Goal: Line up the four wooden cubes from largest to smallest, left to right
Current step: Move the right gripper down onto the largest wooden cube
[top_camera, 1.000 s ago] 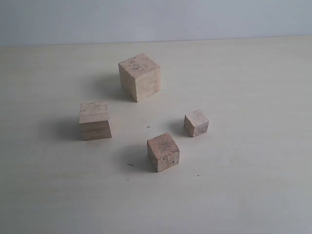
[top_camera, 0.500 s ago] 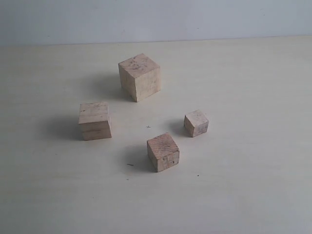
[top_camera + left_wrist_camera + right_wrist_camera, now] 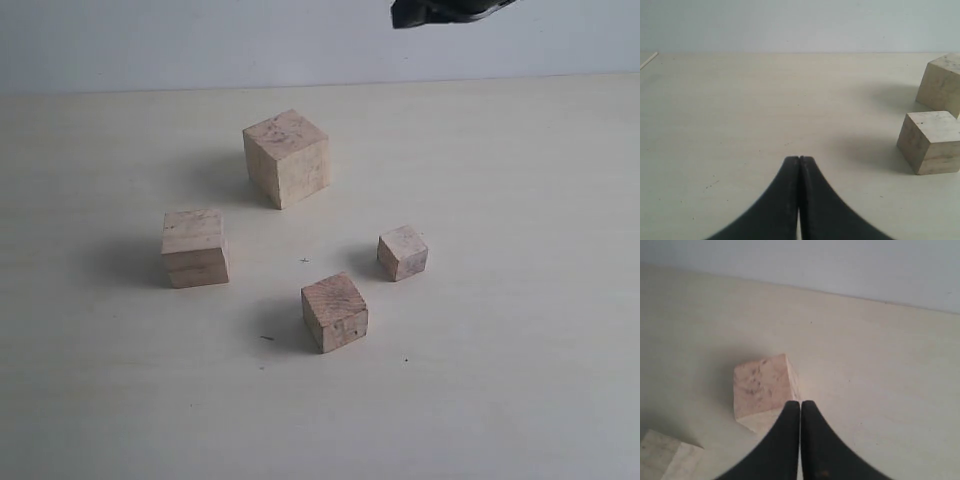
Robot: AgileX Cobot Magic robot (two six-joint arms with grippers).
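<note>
Four pale wooden cubes stand loosely grouped on the table. The largest (image 3: 286,157) is at the back, the second largest (image 3: 195,247) at the left, the third (image 3: 335,311) at the front and the smallest (image 3: 403,252) at the right. My left gripper (image 3: 799,159) is shut and empty, well above bare table, with the second largest cube (image 3: 932,141) and the largest (image 3: 945,85) off to one side. My right gripper (image 3: 800,403) is shut and empty above a speckled cube (image 3: 762,385), with the corner of another cube (image 3: 660,457) nearby.
A dark part of the right arm (image 3: 445,12) shows at the top edge of the exterior view, high above the table. The pale tabletop (image 3: 520,380) runs back to a plain light wall (image 3: 200,40).
A dark part of the right arm has come into the top edge of the exterior view. The four cubes have not moved.
</note>
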